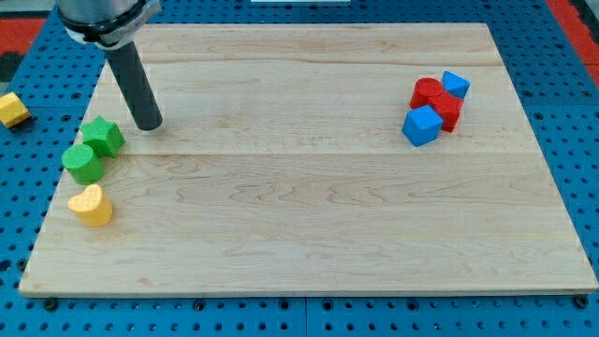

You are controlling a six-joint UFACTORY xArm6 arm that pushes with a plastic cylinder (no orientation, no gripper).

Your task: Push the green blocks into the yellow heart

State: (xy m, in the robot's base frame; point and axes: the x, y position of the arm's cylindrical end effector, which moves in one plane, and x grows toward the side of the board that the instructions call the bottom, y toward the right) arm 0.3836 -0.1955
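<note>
A green star block [103, 136] and a green round block [83, 163] lie touching each other near the board's left edge. The yellow heart block [92, 206] lies just below the green round block, with a small gap or light contact that I cannot tell apart. My tip [149, 124] rests on the board just to the right of the green star, a short gap away. The rod rises up and to the left from it.
A cluster of two blue blocks [422, 124] [456, 85] and two red blocks [429, 93] [448, 110] sits at the upper right of the wooden board [309, 215]. A yellow block [11, 109] lies off the board at the view's left.
</note>
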